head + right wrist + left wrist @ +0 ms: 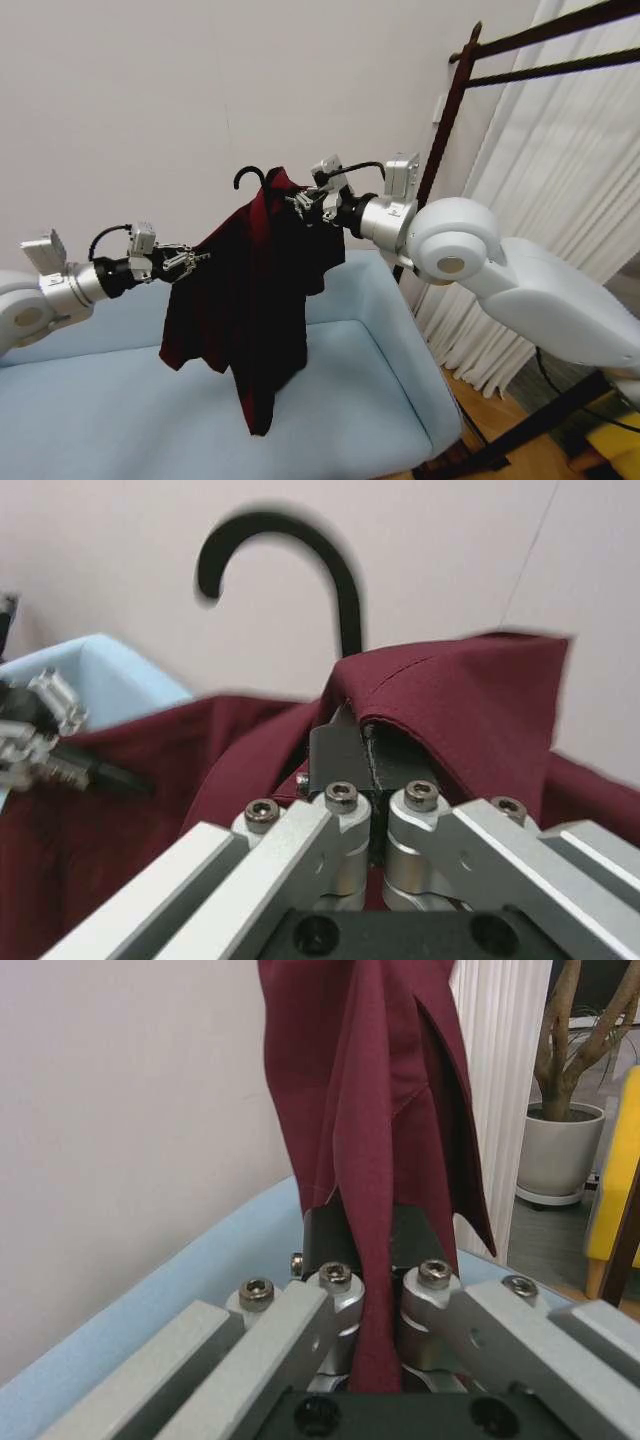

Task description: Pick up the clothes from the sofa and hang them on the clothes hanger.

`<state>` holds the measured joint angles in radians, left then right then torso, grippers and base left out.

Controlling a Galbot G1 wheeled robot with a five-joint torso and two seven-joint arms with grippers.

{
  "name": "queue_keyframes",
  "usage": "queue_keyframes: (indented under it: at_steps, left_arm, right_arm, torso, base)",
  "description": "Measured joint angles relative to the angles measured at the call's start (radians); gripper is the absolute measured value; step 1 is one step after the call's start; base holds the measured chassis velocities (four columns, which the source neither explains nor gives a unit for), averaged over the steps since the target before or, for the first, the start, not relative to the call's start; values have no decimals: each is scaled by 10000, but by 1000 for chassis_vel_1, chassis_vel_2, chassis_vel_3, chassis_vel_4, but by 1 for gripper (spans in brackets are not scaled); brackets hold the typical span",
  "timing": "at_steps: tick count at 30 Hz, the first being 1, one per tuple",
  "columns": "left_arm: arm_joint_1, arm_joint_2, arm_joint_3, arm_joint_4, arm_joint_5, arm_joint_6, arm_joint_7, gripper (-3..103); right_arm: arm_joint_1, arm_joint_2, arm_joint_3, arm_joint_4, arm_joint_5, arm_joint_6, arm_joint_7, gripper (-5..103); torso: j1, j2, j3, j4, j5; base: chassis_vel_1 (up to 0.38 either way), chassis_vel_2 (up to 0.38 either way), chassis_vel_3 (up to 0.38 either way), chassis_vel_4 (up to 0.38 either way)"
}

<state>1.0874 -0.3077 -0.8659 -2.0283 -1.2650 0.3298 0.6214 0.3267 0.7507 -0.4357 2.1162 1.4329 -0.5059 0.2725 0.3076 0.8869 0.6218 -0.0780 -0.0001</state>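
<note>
we hold our left claw [190,260] out above the sofa [360,390], its jaws pressed tight on a fold at the edge of the dark red shirt [245,300]. in the left wrist view the cloth runs straight between the fingers [322,1240] and on past their tips. we judge this grip is there to draw one side of the garment outward, so it spreads rather than bunching up. the bulk of the shirt hangs between our two claws, lower than both. its longest corner dangles over the seat cushion, and we cannot tell whether it touches. the black hanger hook [250,176] rises just beyond the tips of our right claw [310,205], which is clamped shut on the collar. in the right wrist view the fingers [335,755] pinch the fold of cloth right at the foot of the hook. holding there, we think, carries the weight while leaving the hook free to catch a rail. the dark clothes rack [447,110] stands well apart, off to the outer side of the right claw, its rails higher than the hook, so the hanging is not yet done.
</note>
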Motion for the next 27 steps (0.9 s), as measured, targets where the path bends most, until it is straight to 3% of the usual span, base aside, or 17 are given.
queue_keyframes:
  at_steps: [6,16,17,20,21,22,23,25,26,27]
  left_arm:
    - [-91,127,-25,110,-50,-19,-33,2]
    - [-203,244,-87,277,-253,-216,97,2]
    - [-214,238,-87,321,-262,-270,139,2]
    - [-220,184,-87,407,-267,-370,221,2]
    - [-220,127,-87,450,-267,-421,244,2]
    - [-220,69,-87,472,-267,-465,265,2]
    - [-219,-5,-87,499,-267,-521,278,2]
    - [-214,-72,-87,526,-267,-571,280,2]
    - [-192,-109,-82,548,-258,-645,270,2]
    - [-158,-135,-64,575,-239,-747,245,2]
  right_arm:
    - [-598,-322,-327,553,-110,-68,-64,0]
    - [-617,-269,-523,552,-181,-68,197,0]
    - [-594,-283,-513,561,-169,-77,262,5]
    - [-566,-349,-481,639,-143,-86,381,5]
    - [-566,-406,-469,709,-134,-85,401,15]
    - [-571,-475,-461,784,-124,-83,447,15]
    - [-587,-568,-460,906,-106,-71,546,25]
    - [-590,-628,-448,999,-62,-59,602,25]
    - [-582,-677,-421,1061,14,-57,646,36]
    - [-562,-725,-402,1126,83,-56,693,36]
  torso:
    - [0,0,0,-1,2]
    - [0,0,0,1,1]
    - [0,1,0,1,1]
    - [0,0,0,2,2]
    - [0,0,0,1,1]
    - [0,0,-1,1,0]
    - [0,0,0,1,0]
    - [0,0,0,-1,1]
    - [0,0,0,-1,1]
    - [0,0,0,0,1]
  base:
    - [0,0,0,0]
    - [0,0,0,0]
    - [0,0,0,0]
    - [0,0,0,0]
    - [0,0,0,0]
    - [0,0,0,0]
    - [0,0,0,0]
    - [0,0,0,0]
    - [0,0,0,0]
    - [0,0,0,0]
